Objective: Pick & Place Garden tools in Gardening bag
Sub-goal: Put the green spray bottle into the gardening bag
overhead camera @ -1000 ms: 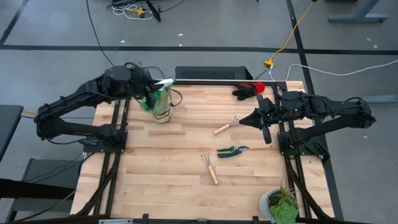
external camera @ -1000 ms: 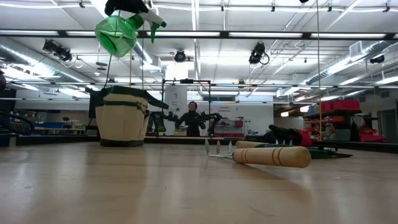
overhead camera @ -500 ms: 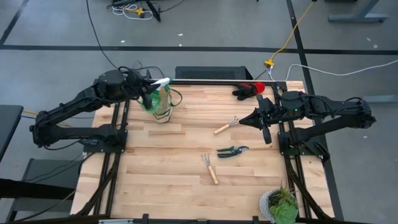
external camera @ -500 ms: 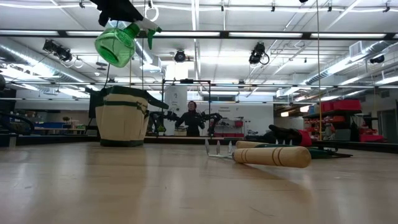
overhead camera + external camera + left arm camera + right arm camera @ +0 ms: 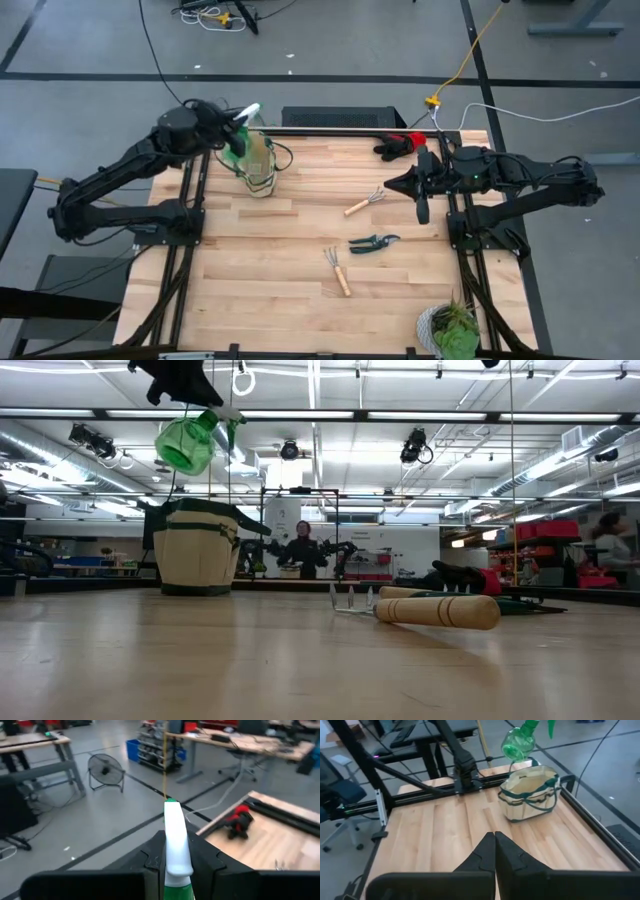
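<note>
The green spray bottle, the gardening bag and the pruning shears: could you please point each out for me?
green spray bottle (image 5: 184,446), low view, on its round body
gardening bag (image 5: 527,790), right wrist view, on its beige side wall
pruning shears (image 5: 372,242), high view, near its pivot

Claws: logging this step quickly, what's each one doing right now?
Left claw: closed on the green spray bottle, above the gardening bag.
Right claw: shut, empty.

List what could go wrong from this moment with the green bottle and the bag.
1. The left tool holds the green spray bottle only by its white head, high over the gardening bag; the body hangs tilted, so it might slip or swing.
2. In the right wrist view the bottle hangs near the bag's far rim rather than over its middle, so a release here may clip the rim or tip the bag.
</note>
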You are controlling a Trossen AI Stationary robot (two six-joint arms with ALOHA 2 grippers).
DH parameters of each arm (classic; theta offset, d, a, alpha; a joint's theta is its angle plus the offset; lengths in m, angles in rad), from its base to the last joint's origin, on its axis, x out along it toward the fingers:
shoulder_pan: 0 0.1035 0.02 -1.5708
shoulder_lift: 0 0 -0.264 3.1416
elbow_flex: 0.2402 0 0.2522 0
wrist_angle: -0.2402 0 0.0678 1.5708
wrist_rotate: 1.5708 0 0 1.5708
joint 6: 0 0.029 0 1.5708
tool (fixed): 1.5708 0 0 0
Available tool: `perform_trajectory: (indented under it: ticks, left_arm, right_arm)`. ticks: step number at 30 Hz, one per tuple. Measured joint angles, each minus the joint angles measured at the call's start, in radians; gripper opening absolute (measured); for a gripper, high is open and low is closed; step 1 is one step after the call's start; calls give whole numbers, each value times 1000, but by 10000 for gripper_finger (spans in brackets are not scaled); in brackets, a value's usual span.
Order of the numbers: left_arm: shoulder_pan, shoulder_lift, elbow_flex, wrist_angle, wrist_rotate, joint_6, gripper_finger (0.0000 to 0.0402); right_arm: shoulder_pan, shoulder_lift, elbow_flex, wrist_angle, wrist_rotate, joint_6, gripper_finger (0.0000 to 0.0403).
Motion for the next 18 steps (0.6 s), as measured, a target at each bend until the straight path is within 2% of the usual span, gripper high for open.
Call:
perform_trajectory:
  ticks: [8, 18]
  left_arm:
    - [9, 52, 0, 11, -169, -59, 59]
    - [8, 172, 0, 62, -261, -86, 58]
  right_arm:
    - [0, 0, 0, 0, 26, -20, 0]
    - [0, 1, 0, 1, 33, -83, 0]
